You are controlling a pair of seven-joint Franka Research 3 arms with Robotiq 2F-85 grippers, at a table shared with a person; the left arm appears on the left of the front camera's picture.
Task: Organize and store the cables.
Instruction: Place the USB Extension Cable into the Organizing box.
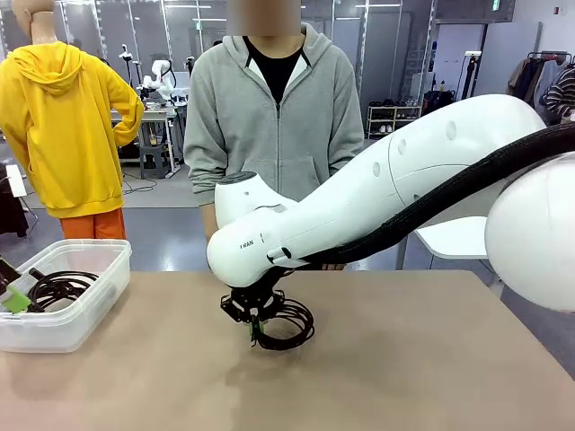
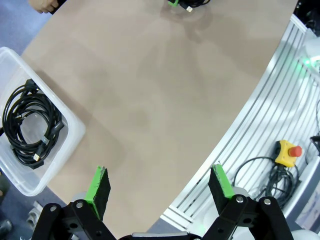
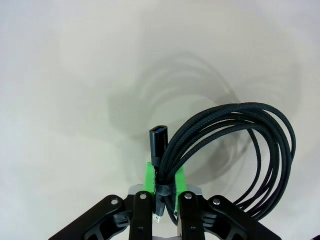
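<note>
Right end effector [image 3: 163, 186] clamped on a coiled black cable [image 3: 240, 150] at counter [image 1: 404, 359] centre. Left end effector [image 2: 160, 185] released, pads apart. Another cable [image 2: 31, 124] coiled in clear bin [image 1: 85, 310] at nine o'clock.

Black coiled cables [image 3: 240, 150], green-padded black end effector [image 3: 163, 187], clear plastic bin [image 1: 85, 310], tan table [image 1: 404, 377], white arms [image 1: 377, 197].

One cable coil [image 1: 59, 289] in bin [image 1: 90, 310], table left; another [image 1: 286, 325] mid-table.
</note>
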